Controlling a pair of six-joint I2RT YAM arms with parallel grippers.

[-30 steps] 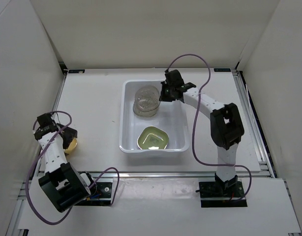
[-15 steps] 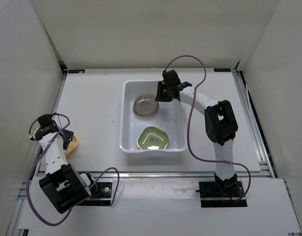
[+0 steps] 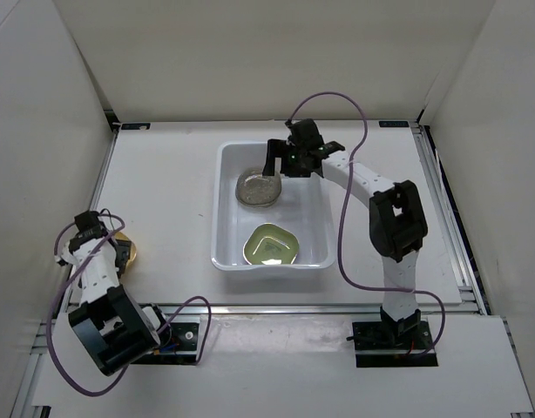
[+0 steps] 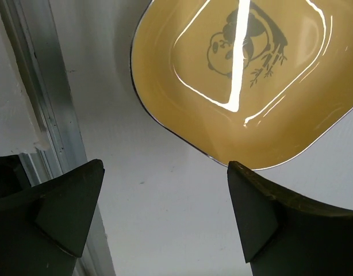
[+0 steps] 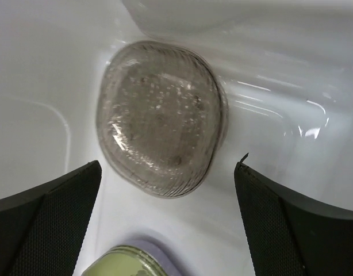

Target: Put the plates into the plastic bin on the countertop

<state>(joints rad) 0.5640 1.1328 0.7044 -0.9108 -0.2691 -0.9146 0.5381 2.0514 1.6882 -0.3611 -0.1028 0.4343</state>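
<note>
Right fingers [image 3: 285,165] stand wide open over the clear plate [image 5: 159,132] in the bin [image 3: 226,209]. Left fingers [image 3: 111,248] are wide too, by the yellow plate [image 4: 234,75] on the bench [image 3: 163,192].

The left arm [image 3: 93,272] and right arm [image 3: 359,178] are white links with black joint housings; a purple cable [image 3: 341,97] loops along each; the right gripper [image 5: 168,167] has dark, textured wedge fingers [image 5: 280,230].

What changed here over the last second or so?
The right arm opened its jaws and let go of the clear plate, which settled flat in the bin. The left arm shifted toward the yellow plate, jaws open. The green plate stayed put.
</note>
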